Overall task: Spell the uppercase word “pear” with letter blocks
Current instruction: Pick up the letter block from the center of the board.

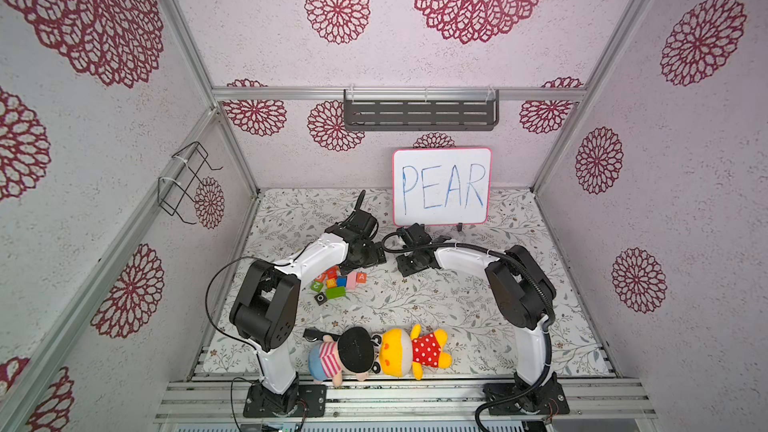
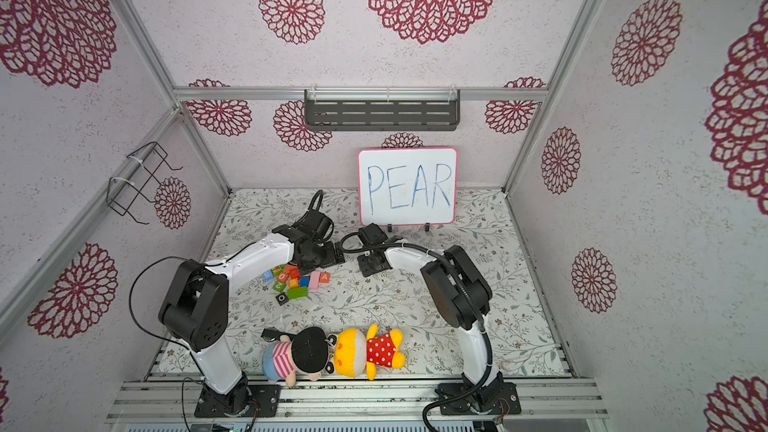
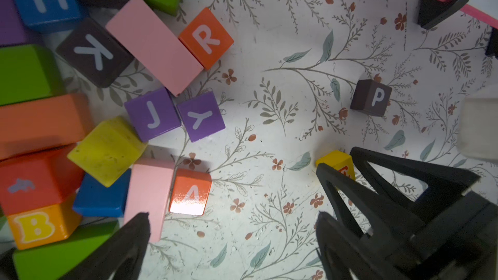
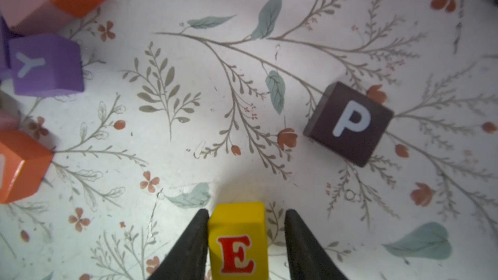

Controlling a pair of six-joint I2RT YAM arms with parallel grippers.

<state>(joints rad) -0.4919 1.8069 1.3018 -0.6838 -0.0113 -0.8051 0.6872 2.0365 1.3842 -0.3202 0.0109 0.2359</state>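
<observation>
The right gripper (image 4: 246,211) straddles the yellow wooden cube with red E (image 4: 238,241) at the table's (image 1: 478,305) far centre, not yet clamped; the left gripper (image 3: 233,215) gapes empty. Close squarely, then seat it right of the nearby black P cube (image 4: 349,123).

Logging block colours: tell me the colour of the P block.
P block: black, white letter; clearest in the right wrist view.

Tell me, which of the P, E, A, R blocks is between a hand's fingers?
The yellow E block, flanked by fingers of the right hand; P stands alone, A and R touch pink blocks.
</observation>
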